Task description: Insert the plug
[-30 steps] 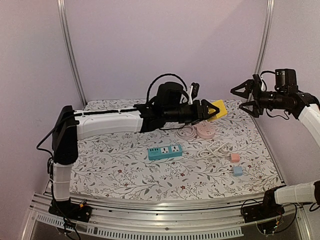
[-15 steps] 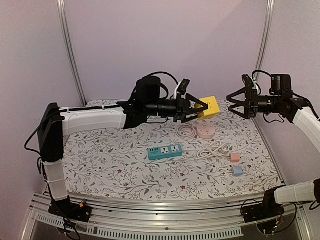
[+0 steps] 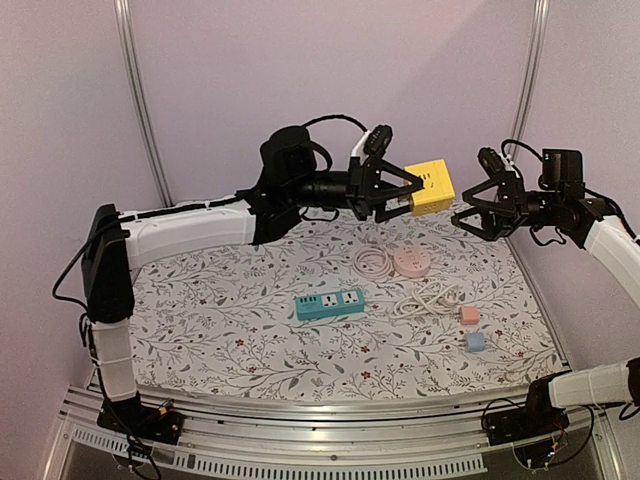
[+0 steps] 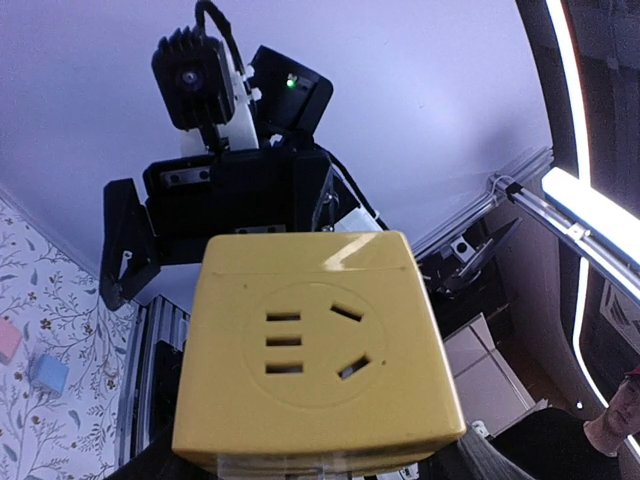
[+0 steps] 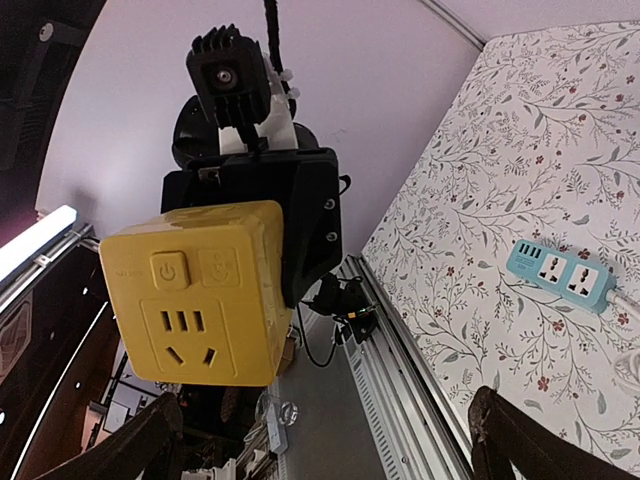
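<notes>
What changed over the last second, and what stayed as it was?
The left claw, holding the yellow socket cube throughout, lifted it higher above the table's far end. The right claw, open all along, swung left and slightly down toward the cube. Nothing was grasped or released. The teal power strip, pink round socket, small pink cube and small blue cube stayed put.

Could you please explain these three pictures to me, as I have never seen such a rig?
The left arm and right arm are robots bolted at the near edge of a flower-patterned table. The wide picture looks down from above and behind them; the other two come from wrist cameras. The left gripper holds a yellow socket cube in the air. The right gripper faces it, open and empty. Below lie a teal power strip, a round pink unit, white cable, a pink cube and a blue cube.
</notes>
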Robot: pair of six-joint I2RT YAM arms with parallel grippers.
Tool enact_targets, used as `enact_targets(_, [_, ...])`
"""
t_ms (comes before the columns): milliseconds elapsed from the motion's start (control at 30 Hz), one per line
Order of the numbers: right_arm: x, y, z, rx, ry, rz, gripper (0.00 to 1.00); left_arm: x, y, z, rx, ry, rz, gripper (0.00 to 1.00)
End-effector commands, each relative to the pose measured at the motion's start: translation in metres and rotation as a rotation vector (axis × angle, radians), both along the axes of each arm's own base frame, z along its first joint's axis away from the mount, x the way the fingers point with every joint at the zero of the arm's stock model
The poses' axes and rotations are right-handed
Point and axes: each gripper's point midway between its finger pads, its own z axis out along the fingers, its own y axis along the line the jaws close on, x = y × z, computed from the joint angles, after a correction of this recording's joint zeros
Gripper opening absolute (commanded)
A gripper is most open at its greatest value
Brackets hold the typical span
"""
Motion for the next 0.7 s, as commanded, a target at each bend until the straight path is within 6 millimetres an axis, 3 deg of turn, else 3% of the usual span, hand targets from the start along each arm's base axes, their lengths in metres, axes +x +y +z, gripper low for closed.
enact_targets(0, [-0.012, 0.002, 0.007, 0.029, 0.022, 0.060, 0.98, -0.009, -0.009, 0.006, -0.031, -0.023, -0.077, 0.00])
enact_targets(267, [-0.027, 0.001, 0.020, 0.048, 0.000, 0.098, 0.98, -0.012, -0.020, -0.001, -0.022, -0.001, -0.110, 0.00])
enact_targets(667, [-0.029, 0.001, 0.017, 0.032, 0.023, 0.081, 0.98, -0.025, -0.040, -0.015, 0.001, 0.030, -0.153, 0.00])
